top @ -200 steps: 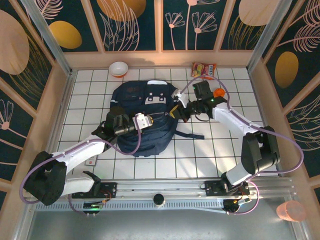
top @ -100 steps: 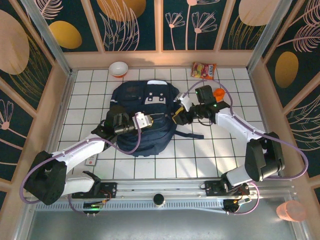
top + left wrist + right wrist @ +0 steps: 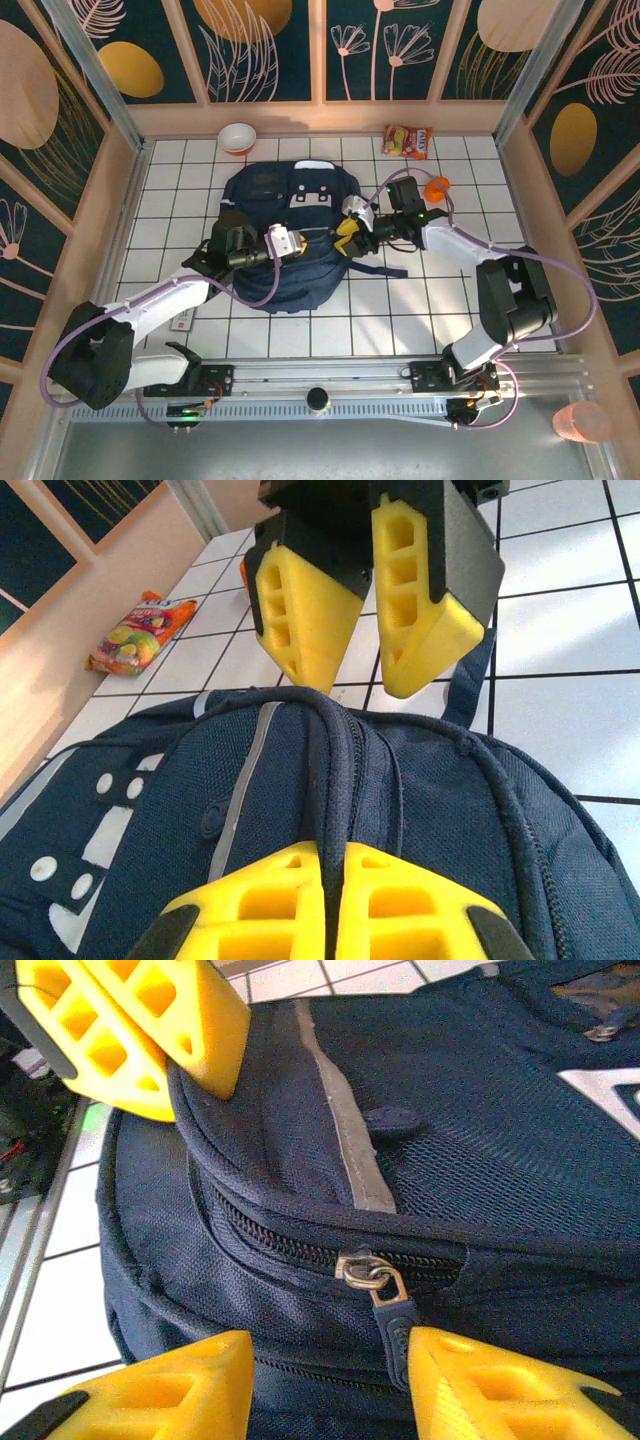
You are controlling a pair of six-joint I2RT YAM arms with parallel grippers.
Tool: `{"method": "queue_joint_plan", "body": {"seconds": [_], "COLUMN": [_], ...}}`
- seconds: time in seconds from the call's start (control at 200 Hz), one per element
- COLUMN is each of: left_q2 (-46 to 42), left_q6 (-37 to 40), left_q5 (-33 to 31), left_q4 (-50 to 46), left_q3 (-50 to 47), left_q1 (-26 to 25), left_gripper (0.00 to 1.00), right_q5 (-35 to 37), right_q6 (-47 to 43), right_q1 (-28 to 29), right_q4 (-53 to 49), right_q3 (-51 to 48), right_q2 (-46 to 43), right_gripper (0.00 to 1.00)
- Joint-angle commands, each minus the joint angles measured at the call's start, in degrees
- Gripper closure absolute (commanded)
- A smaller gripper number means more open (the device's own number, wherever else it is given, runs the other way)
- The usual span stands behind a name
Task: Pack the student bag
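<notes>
The navy student bag (image 3: 295, 280) lies flat in the middle of the tiled table. My left gripper (image 3: 298, 241) is over its middle, shut on a raised ridge of fabric beside the zip (image 3: 335, 900). My right gripper (image 3: 345, 234) is at the bag's right side and stands open. In the right wrist view its fingers (image 3: 330, 1390) straddle the metal zip slider (image 3: 365, 1268). The dark pull tab (image 3: 395, 1332) hangs against the right finger (image 3: 500, 1390). The bag's grey stripe (image 3: 345, 1130) runs above. The zip looks closed here.
A white bowl (image 3: 237, 137) stands at the back left and a snack packet (image 3: 408, 141) at the back right. An orange object (image 3: 436, 187) lies beside my right arm. A small white item (image 3: 185, 322) sits near the left arm. A dark strap (image 3: 385, 270) trails right of the bag.
My right gripper has opened and moved down a little. The left gripper has kept its hold and its place.
</notes>
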Motion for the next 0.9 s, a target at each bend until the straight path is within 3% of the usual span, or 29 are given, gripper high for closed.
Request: {"method": "queue_joint_plan", "body": {"seconds": [0.0,0.225,0.38,0.58,0.896], "left_q2": [0.15,0.54,0.82,-0.04,-0.23], "left_q6": [-1.09,-1.70,-1.52,-1.28,-1.51], "left_q5": [5.55,5.33,6.77,6.75,7.07], "left_q4": [5.64,6.50,6.52,6.48,7.22], "left_q3": [0.86,0.73,0.86,0.46,0.15], "left_q1": [-0.16,-0.10,-0.15,-0.16,-0.17], "left_gripper": [1.00,1.00,1.00,1.00,1.00], "right_q5": [-5.64,-5.71,-3.17,-0.37,-3.65], "right_q6": [-3.71,-2.50,2.79,1.63,0.43], "right_q1": [-0.33,-0.40,-2.68,-5.14,-0.72], "right_q4": [-4.74,-7.14,-1.69,-1.62,-1.84], "right_q3": [3.22,1.91,0.40,0.30,4.12], "right_q2": [2.47,0.76,-0.80,-1.77,3.03], "right_gripper": [0.58,0.62,0.57,0.53,0.50]}}
